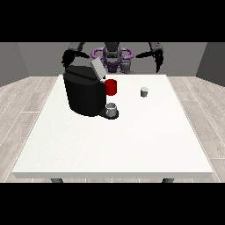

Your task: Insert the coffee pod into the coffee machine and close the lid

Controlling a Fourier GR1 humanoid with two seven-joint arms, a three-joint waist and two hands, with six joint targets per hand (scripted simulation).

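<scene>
A black coffee machine (83,93) stands on the white table (114,140), left of centre, with its grey lid (97,68) tilted up and open. A red holder (111,87) juts from its front, and a small grey cup (112,108) rests on its base below. The coffee pod (144,92), small and grey-white, stands on the table to the right of the machine. The hand at the view's left (68,57) hangs behind the machine's top, away from the pod. The hand at the view's right (158,58) is raised beyond the table's far edge, fingers spread wide, holding nothing.
The robot's torso (112,55) sits behind the far table edge, between the two arms. Wood floor surrounds the table, and grey walls close off the back. The table's near half is bare white surface.
</scene>
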